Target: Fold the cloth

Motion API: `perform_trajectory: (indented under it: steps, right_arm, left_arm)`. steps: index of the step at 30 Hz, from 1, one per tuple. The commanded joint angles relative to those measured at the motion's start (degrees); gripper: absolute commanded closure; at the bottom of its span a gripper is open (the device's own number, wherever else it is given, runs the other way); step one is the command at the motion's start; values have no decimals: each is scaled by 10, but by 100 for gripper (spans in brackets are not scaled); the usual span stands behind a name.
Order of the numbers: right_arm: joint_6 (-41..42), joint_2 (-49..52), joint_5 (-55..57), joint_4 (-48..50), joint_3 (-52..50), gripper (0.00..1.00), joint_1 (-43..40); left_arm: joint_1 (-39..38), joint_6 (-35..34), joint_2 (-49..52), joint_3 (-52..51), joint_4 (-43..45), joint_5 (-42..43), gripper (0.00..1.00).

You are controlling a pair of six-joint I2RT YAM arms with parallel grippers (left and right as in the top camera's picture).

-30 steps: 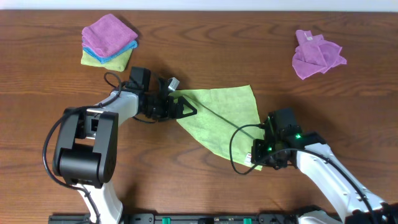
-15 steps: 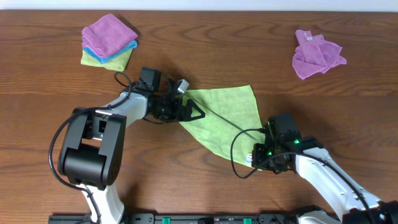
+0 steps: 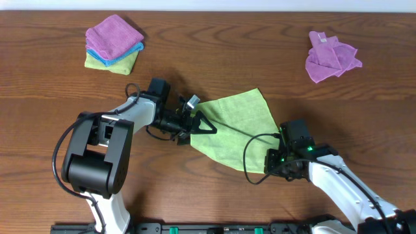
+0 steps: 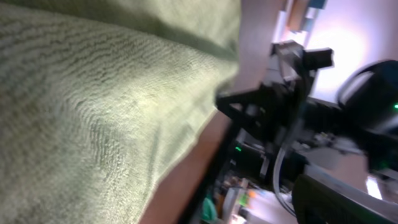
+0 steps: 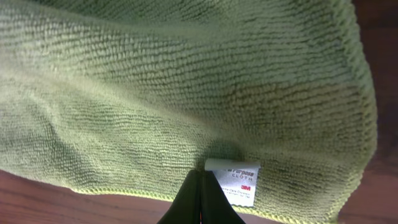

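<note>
Pinching is seen beside the tag (image 5: 232, 180): the right gripper (image 5: 200, 186) is clamped on the cloth (image 3: 237, 127), anchoring that corner. The left gripper (image 3: 198, 125) is held wide apart at the opposite corner, probably for a grab. The cloth is laid centrally on the table (image 3: 214, 58), nearer its front edge.
</note>
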Motion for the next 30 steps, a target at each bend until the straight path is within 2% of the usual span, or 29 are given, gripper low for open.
perform_trajectory:
  steps: [1,5,9,12,15,18,22,30]
  right_arm:
    - [10,-3,10,0,-3,98,-3]
    - [10,-3,12,0,-3,99,-3]
    - [10,-3,12,0,-3,99,-3]
    - [10,-3,12,0,-3,99,-3]
    - [12,-3,12,0,-3,99,-3]
    - [18,-3,12,0,-3,99,-3]
    - [25,-3,12,0,-3,98,-3]
    - [25,-3,12,10,-3,99,-3]
  left_arm:
    - [-2,4,6,-1,-18,72,10]
    - [-2,4,6,-1,-47,148,12]
    - [-2,4,6,-1,-84,190,14]
    - [-2,12,-5,-1,-127,190,20]
    - [-2,14,-56,0,-136,187,19]
    - [-2,-19,-136,0,-136,139,18]
    - [-2,-52,-206,0,-137,125,17]
    - [-2,-67,-240,0,-140,117,14]
